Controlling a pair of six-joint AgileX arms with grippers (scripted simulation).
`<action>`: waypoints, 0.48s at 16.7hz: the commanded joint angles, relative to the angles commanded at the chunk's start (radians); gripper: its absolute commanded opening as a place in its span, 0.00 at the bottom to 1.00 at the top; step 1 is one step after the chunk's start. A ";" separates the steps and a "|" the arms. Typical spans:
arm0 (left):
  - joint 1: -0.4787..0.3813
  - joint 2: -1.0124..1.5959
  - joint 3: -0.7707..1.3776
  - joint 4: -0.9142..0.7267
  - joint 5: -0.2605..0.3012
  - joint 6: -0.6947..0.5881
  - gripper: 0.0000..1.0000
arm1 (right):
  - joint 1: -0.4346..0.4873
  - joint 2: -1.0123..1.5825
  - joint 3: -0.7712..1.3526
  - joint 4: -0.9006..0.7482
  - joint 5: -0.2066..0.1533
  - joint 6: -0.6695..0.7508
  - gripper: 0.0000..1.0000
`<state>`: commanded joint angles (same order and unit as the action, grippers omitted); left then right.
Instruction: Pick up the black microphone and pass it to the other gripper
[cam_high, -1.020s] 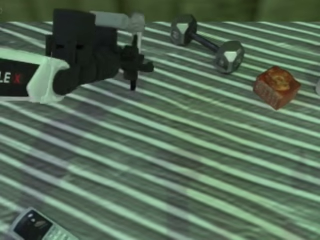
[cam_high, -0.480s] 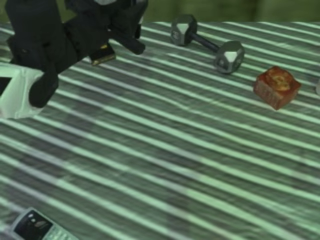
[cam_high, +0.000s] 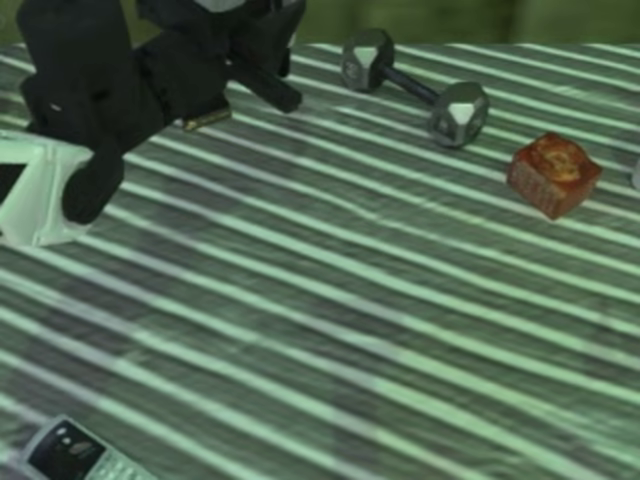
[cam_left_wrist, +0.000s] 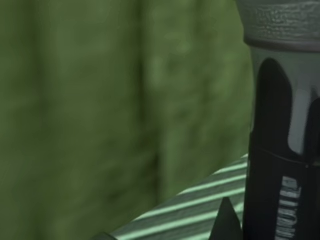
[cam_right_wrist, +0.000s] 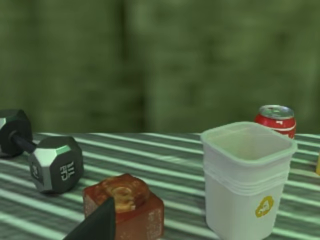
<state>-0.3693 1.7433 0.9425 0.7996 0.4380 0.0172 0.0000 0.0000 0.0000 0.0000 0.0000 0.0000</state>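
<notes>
While the left tool (cam_high: 235, 60) stays clamped on the black microphone (cam_left_wrist: 282, 150), lifted off the tabletop's (cam_high: 350, 330) far-left corner, that light, rigid, smooth handle looks best taken below the mesh head.

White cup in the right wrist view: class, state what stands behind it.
A red can stands behind the white cup; only its top and silver lid show. The cup covers its lower body.

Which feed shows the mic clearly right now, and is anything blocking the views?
Left wrist view: mic fills the frame edge, close and sharp, backdrop soft. Top view: left gripper and its arm hide the mic. Right wrist view: unobstructed, no mic, a finger at the edge.
</notes>
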 joint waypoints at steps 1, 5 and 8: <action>-0.027 -0.024 -0.015 -0.002 -0.029 0.000 0.00 | 0.000 0.000 0.000 0.000 0.000 0.000 1.00; -0.167 -0.148 -0.093 -0.014 -0.183 -0.002 0.00 | 0.000 0.000 0.000 0.000 0.000 0.000 1.00; -0.250 -0.223 -0.138 -0.019 -0.273 -0.004 0.00 | 0.000 0.000 0.000 0.000 0.000 0.000 1.00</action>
<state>-0.6189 1.5207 0.8045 0.7802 0.1652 0.0134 0.0000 0.0000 0.0000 0.0000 0.0000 0.0000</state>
